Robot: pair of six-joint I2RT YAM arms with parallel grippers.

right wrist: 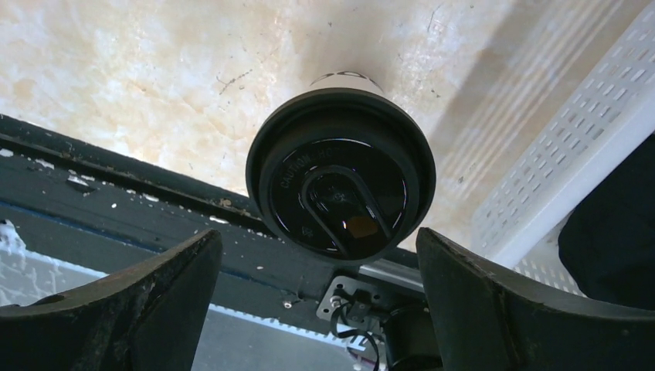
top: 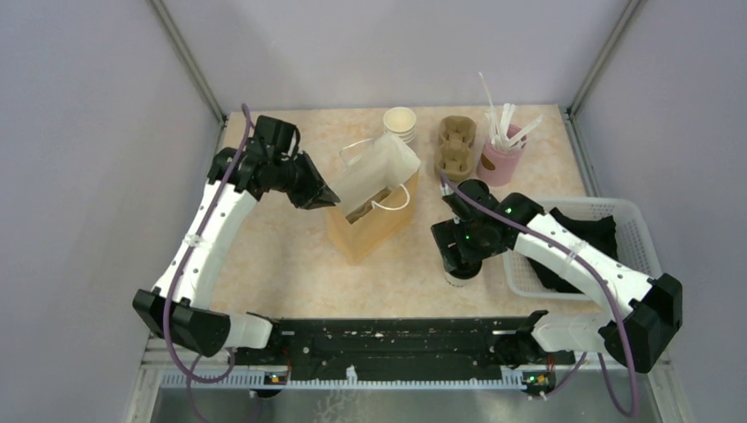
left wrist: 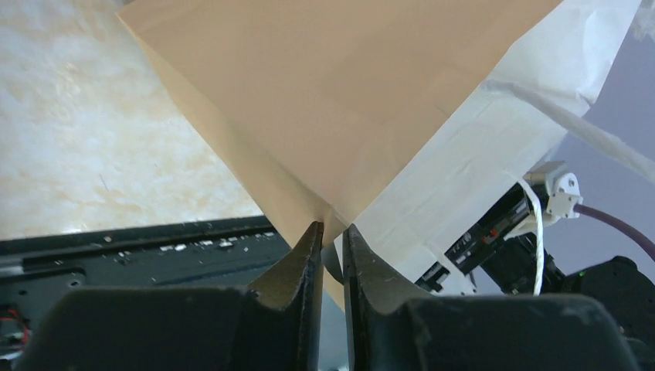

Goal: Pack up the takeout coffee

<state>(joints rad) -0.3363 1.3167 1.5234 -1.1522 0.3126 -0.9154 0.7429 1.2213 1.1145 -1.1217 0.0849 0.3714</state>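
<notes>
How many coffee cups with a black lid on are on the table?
1. The lidded cup stands near the front edge of the table, under the open right gripper, beside the white basket. More may hide behind the paper bag.

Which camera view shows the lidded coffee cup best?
The right wrist view: the coffee cup fills the centre, black lid plainly seen, between the open fingers of the right gripper. The top external view shows only a sliver of it under that gripper. The left wrist view shows the paper bag, not the cup.

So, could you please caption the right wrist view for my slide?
Open right pincer poised over the white paper cup with round black plastic lid.
</notes>
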